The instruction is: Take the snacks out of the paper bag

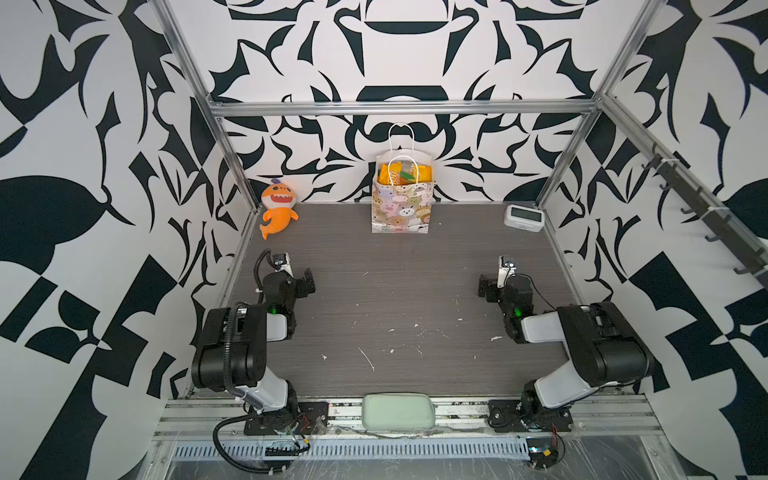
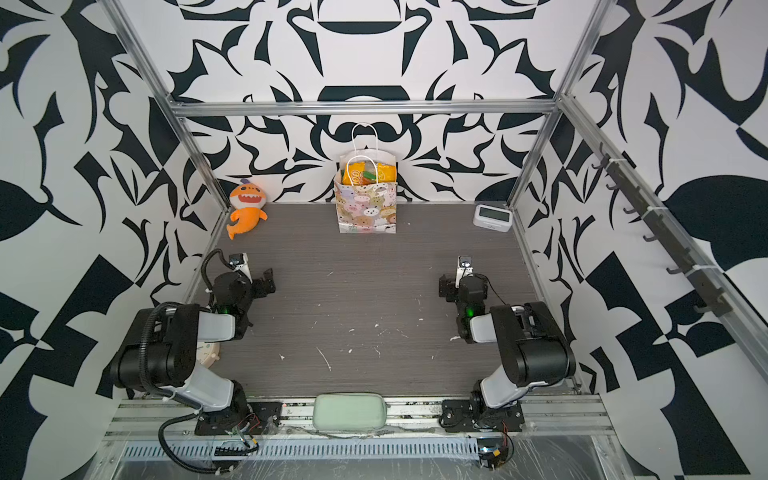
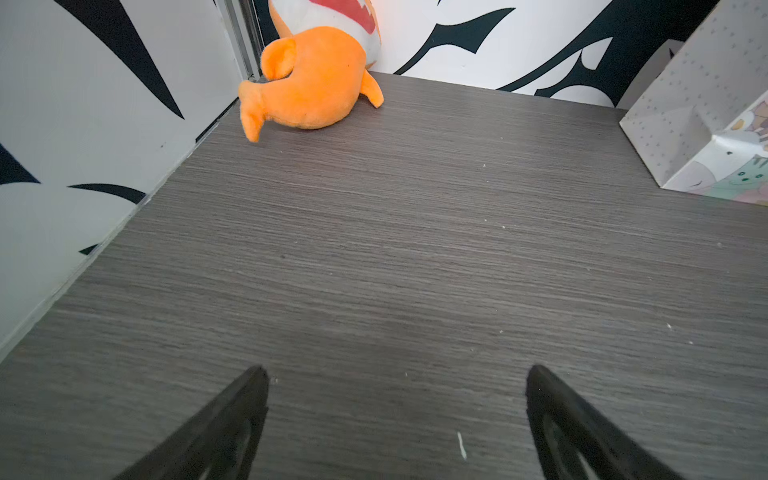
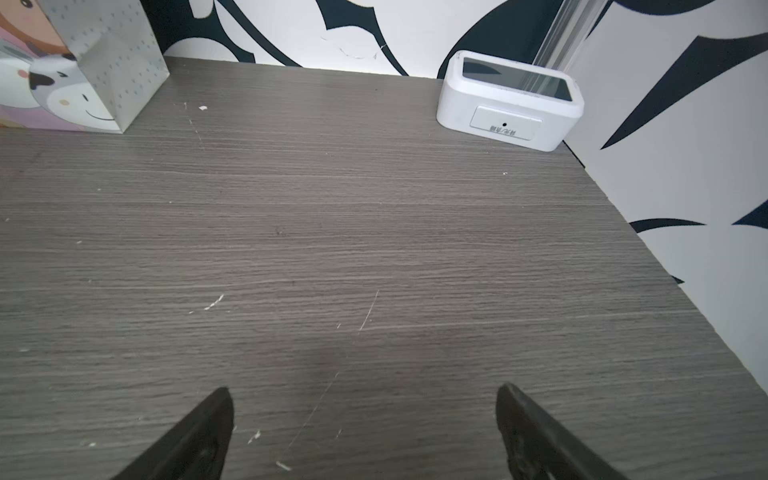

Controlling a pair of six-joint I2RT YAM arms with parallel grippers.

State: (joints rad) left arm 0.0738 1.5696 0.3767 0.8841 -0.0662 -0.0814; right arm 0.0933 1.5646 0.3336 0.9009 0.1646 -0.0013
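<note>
- Left pincer and right pincer are hanging open, empty.
- Snacks are sitting in the paper bag; starting probably means reaching into its open top.

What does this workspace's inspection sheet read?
Surface: grey wood-grain table, scratched, white flecks.
Job's things: paper bag upright by the back wall; snacks inside its open top, none out.
Clutter: plush shark in back left corner; white clock in back right corner; green pad on front rail.
End effectors: left end effector and right end effector both open, empty, low over the table.
Cables: black hose looped along left arm; wires by the front rail.
Surroundings: black-and-white patterned walls; aluminium frame; hook rail at right.
</note>
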